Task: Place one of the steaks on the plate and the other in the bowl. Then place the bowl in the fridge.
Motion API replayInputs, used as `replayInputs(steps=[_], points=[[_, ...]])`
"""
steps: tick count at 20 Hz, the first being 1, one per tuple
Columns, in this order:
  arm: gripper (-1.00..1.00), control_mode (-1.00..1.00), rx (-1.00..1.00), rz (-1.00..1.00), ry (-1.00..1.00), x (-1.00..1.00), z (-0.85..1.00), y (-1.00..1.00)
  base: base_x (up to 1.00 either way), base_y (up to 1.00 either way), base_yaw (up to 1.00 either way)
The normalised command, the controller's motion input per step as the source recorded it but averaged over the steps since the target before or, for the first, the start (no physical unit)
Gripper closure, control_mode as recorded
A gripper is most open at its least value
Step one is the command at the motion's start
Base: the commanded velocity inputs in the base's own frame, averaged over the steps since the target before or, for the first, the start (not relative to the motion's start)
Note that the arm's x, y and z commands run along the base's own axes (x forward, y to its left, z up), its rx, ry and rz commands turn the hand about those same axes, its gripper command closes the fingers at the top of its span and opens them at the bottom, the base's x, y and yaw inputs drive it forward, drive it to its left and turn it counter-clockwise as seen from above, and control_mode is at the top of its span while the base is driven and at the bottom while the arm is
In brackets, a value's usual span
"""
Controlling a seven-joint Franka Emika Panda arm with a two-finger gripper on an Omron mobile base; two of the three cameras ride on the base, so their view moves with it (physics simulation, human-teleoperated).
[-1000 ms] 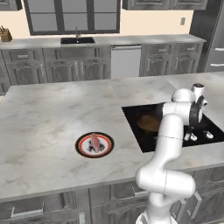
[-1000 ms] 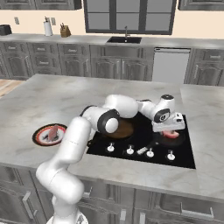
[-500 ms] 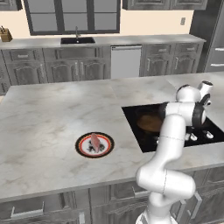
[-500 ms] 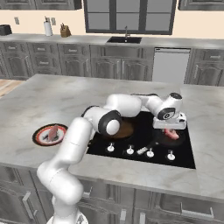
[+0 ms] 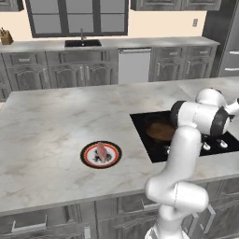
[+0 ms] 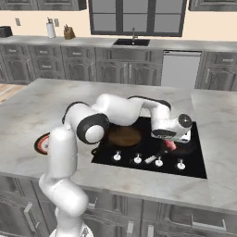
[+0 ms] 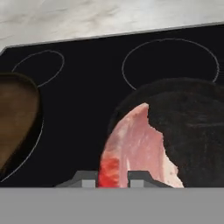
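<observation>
On the marble island (image 5: 56, 126), the black cooktop (image 6: 194, 162) fills the right end; the plate (image 5: 101, 154) near the front edge already holds 1 steak. The 2nd steak (image 7: 140, 151) is held in the gripper above a dark pan (image 7: 192, 131), pink with a red patch. The gripper (image 7: 113, 178) straddles its near end, jaws narrowed onto it; its long axis runs away from the fingers.

steak one (image 5: 101, 151): pink-red slab, lying on the plate (image 5: 87, 155) | plate: orange-red rim, black ring, sitting flat on the counter (image 5: 56, 121) | steak two (image 7: 140, 151): pink with red edge, held in the gripper above a black pan (image 7: 192, 127) on the cooktop
</observation>
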Motion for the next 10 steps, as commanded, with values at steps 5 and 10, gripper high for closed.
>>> replayInputs(steps=[5, 10], points=[[1.0, -1.0, 0.01, -0.11, -0.76, -0.7, 0.58, 0.17, 0.0, 0.0, 0.0], [1.0, -1.0, 0.0, 0.0, -0.62, -0.36, 1.0, 0.01, 0.0, 0.0, 0.0]])
